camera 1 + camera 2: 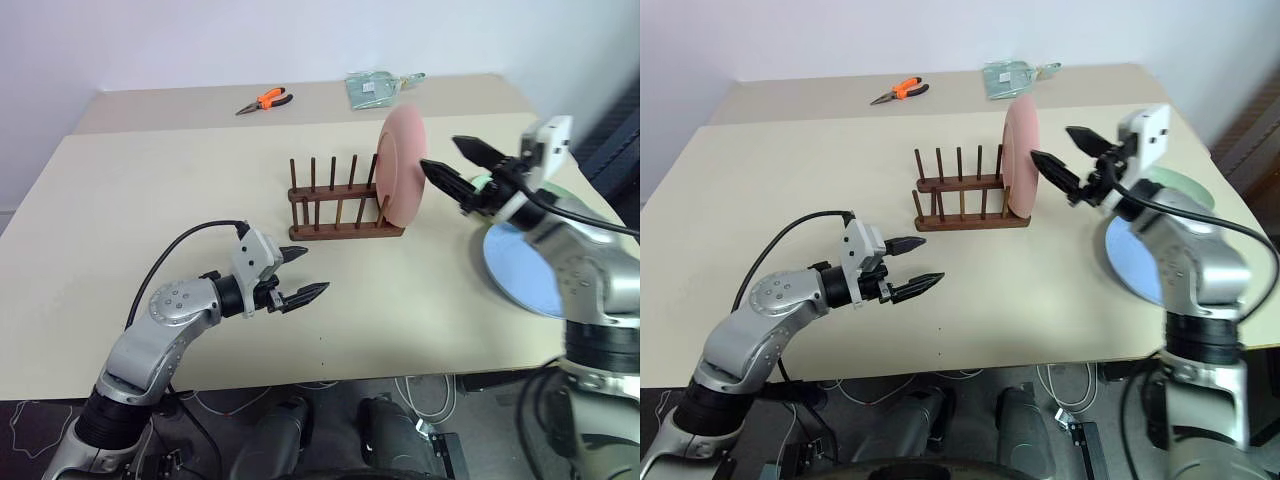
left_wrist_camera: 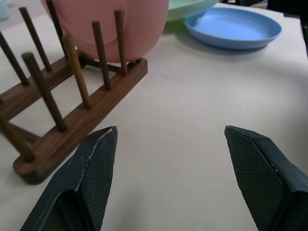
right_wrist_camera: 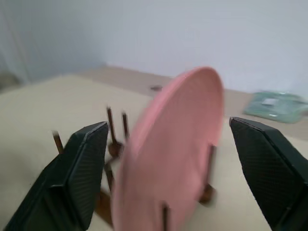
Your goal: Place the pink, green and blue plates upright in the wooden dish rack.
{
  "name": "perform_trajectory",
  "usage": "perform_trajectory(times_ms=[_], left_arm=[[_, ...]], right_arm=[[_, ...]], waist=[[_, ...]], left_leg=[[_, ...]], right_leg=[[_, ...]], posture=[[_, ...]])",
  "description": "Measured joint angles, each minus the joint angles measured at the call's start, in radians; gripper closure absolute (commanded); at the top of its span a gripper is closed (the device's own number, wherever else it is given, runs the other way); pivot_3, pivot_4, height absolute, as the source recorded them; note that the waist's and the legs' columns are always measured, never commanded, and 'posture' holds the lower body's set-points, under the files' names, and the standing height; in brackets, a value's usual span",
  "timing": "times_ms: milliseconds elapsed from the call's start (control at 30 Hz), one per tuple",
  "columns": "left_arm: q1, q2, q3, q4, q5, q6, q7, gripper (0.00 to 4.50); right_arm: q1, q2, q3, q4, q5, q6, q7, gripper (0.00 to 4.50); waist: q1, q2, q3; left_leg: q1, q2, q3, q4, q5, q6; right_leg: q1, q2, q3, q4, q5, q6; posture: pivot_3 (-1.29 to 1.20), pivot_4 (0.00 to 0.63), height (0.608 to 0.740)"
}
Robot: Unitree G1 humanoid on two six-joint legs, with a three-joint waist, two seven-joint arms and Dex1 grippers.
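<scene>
Standing upright in the wooden dish rack (image 1: 340, 205), the pink plate (image 1: 404, 167) has the wide right claw (image 1: 451, 165) at its 3 o'clock; left claw (image 1: 296, 274) wide too.

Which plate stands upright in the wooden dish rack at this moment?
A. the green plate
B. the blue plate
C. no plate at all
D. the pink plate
D: the pink plate stands on edge between the pegs at the end of the wooden dish rack nearest the right claw, while the blue plate lies flat on the table with the green plate just behind it.
</scene>
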Motion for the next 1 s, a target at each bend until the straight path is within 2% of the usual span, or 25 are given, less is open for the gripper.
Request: perform_trajectory(times_ms=[100,200,400,500,700,867,1000], left_arm=[[0.0,0.004,0.004,0.004,0.0,0.0,-0.006,0.85],[-0.013,0.005,0.001,0.018,0.005,-0.002,-0.022,0.85],[-0.041,-0.013,-0.014,0.036,0.021,-0.004,-0.035,0.85],[-0.041,-0.021,-0.03,0.037,0.026,-0.004,-0.035,0.85],[-0.023,-0.022,-0.035,0.033,0.04,-0.005,-0.024,0.85],[-0.005,-0.019,-0.034,0.032,0.044,-0.008,-0.023,0.85],[-0.005,-0.018,-0.032,0.033,0.047,-0.017,-0.023,0.85]], right_arm=[[0.093,-0.123,0.001,0.008,-0.1,-0.063,0.039,0.39],[0.145,-0.262,0.082,0.155,-0.349,-0.219,0.011,0.39],[0.099,-0.302,0.274,0.436,-0.689,-0.479,-0.093,0.39],[0.037,-0.294,0.334,0.548,-0.786,-0.562,-0.152,1.31],[-0.036,-0.278,0.372,0.67,-0.881,-0.669,-0.243,4.44],[-0.034,-0.274,0.361,0.637,-0.887,-0.692,-0.26,4.48],[-0.032,-0.257,0.292,0.506,-0.8,-0.66,-0.239,4.48]], waist=[[-0.002,0.0,0.0],[-0.005,0.001,0.0],[-0.007,0.003,0.001],[-0.005,0.004,0.001],[-0.003,0.004,0.001],[-0.004,0.005,0.002],[-0.004,0.005,0.002]], left_leg=[[0.0,0.0,0.001,0.0,0.0,0.0],[0.001,0.001,0.004,0.001,0.0,0.0],[0.001,0.002,0.007,0.001,0.0,0.0],[0.001,0.002,0.007,0.0,0.0,-0.001],[0.001,0.002,0.007,0.0,0.001,-0.002],[0.001,0.002,0.007,0.001,0.001,-0.001],[0.001,0.003,0.007,0.0,0.0,0.0]], right_leg=[[0.0,0.0,0.0,0.0,0.0,0.0],[0.0,0.0,0.0,0.0,0.0,-0.001],[-0.001,0.0,0.003,0.001,0.0,0.0],[-0.001,0.001,0.004,0.001,0.0,0.0],[-0.001,0.001,0.004,0.001,0.0,0.0],[-0.001,0.001,0.004,0.001,0.0,0.0],[-0.001,0.002,0.005,0.001,0.0,0.0]], posture=[[0.0,0.15,0.74],[0.0,0.15,0.74],[0.0,0.15,0.74],[0.0,0.15,0.74],[0.0,0.15,0.74],[0.0,0.15,0.74],[0.0,0.15,0.74]])
